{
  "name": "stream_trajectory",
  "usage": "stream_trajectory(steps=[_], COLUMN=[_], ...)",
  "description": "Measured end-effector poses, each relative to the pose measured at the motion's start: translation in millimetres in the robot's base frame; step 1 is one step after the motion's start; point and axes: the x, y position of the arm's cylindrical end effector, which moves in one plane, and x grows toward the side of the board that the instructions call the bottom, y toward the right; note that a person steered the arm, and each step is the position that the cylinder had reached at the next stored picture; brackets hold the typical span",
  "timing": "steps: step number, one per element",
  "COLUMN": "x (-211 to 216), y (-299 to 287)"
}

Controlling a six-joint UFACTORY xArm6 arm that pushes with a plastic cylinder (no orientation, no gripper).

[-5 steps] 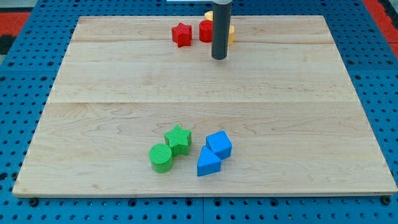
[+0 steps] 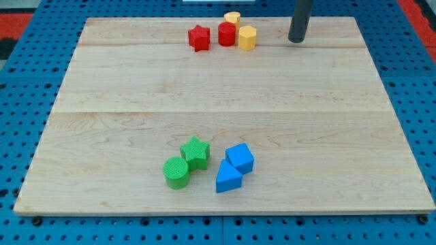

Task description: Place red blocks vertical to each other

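You see my tip (image 2: 296, 41) near the view's top right of the board (image 2: 218, 88), resting on bare wood. It touches no block and carries nothing; the rod is plain, with no jaws to open or close. It stands well to the view's right of the top cluster, with a clear gap between it and the nearest block.

You find 4 blocks in that cluster at the view's top, centre. The red star (image 2: 199, 37) sits at the cluster's left, apart from the rest by a narrow gap. The red cylinder (image 2: 227, 33) stands just to its right. The 2 red blocks therefore lie side by side along a roughly horizontal line, not one above the other. The yellow hexagon (image 2: 247, 37) sits just right of the red cylinder, touching or nearly so; you cannot tell which. A second yellow block (image 2: 232, 17), shape unclear, sits just behind the red cylinder toward the view's top, at the board's edge.

You see 4 more blocks at the view's bottom, centre, well apart from my tip. The green cylinder (image 2: 176, 171) touches the green star (image 2: 195, 152) at its upper right. The blue cube (image 2: 240, 158) sits just right of the star, and the blue wedge (image 2: 228, 177) lies against the cube's lower left.
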Motion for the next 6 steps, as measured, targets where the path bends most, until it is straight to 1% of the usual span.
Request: stream_trajectory(steps=[1, 3, 4, 5, 6], x=[-18, -17, -6, -22, 12], y=[-43, -171, -172, -195, -220])
